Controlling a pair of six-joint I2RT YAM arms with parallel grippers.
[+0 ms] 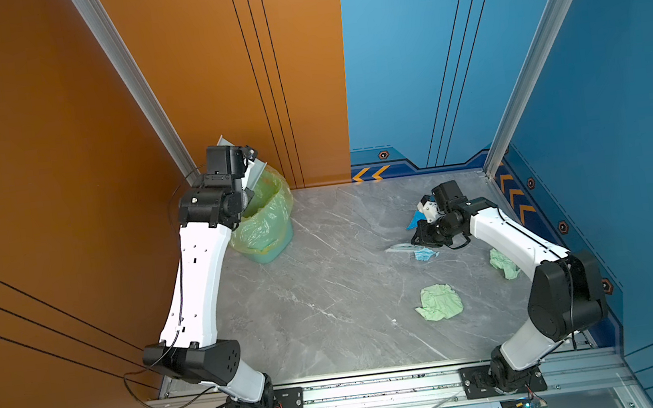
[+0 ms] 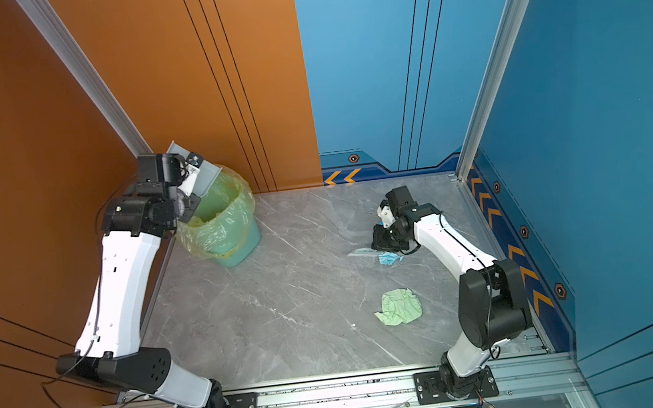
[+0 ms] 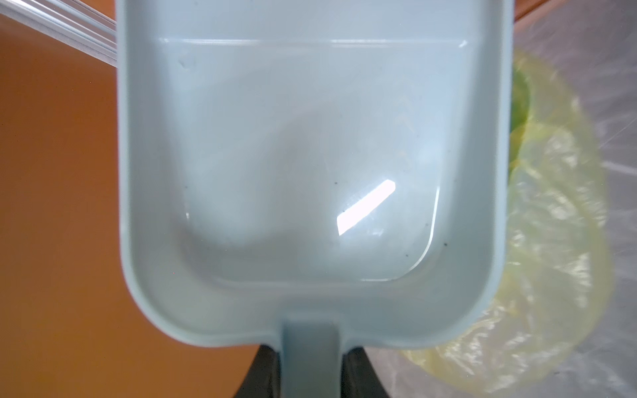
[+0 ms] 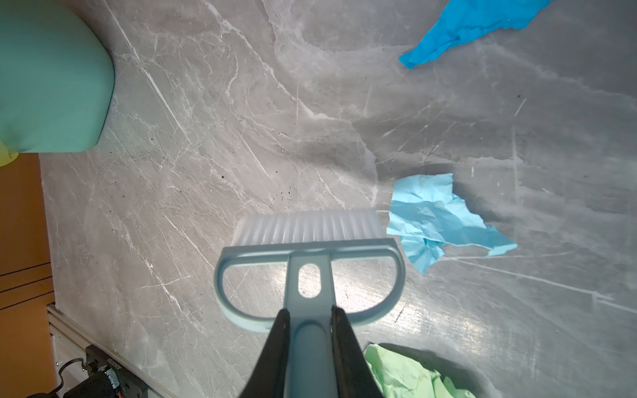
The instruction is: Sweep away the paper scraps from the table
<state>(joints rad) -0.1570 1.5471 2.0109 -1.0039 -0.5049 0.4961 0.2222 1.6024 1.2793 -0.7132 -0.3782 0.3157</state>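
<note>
On the grey marble table (image 1: 327, 297) lie paper scraps: a pale green one (image 1: 440, 302) (image 2: 399, 307) (image 4: 406, 375), a second pale green one (image 1: 504, 263) by the right arm, a light blue one (image 1: 424, 254) (image 4: 437, 220) and a bright blue one (image 1: 414, 220) (image 4: 465, 27). My right gripper (image 4: 309, 317) is shut on the handle of a pale blue brush (image 4: 310, 234) (image 1: 401, 249), whose bristles hover above the table beside the light blue scrap. My left gripper (image 3: 310, 351) is shut on the handle of an empty dustpan (image 3: 310, 155) (image 1: 254, 171), tilted above the bin.
A green bin lined with a yellow-green bag (image 1: 266, 220) (image 2: 222, 225) (image 3: 551, 241) stands in the far left corner by the orange wall. Aluminium rails edge the table, with a blue wall behind and to the right.
</note>
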